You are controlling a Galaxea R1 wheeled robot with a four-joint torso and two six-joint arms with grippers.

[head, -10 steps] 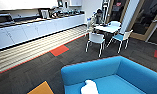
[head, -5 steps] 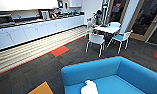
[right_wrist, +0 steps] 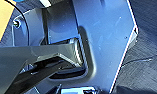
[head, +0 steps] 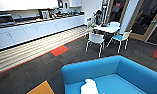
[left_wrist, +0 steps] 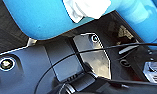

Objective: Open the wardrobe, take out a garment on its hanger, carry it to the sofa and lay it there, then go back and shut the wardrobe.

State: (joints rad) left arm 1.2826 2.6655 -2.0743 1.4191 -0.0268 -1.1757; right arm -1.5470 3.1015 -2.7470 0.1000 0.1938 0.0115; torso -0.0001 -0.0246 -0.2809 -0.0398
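Claw-free, white garment (head: 89, 87) lies crumpled on blue sofa (head: 94, 70) seat.

Kitchen-type room here. A long run of white cabinets (head: 36, 31) is sitting along the far wall, with a dark counter (head: 31, 20) on top carrying a bunch of small stuff. Floor is dark grey carpet (head: 41, 67) with a red tile (head: 59, 50) and an orange one (head: 41, 88), plus a pale striped strip (head: 31, 50) running past the cabinets. White chairs (head: 95, 41) are standing around a white table (head: 107, 28) by big wood-framed glass doors (head: 144, 22).
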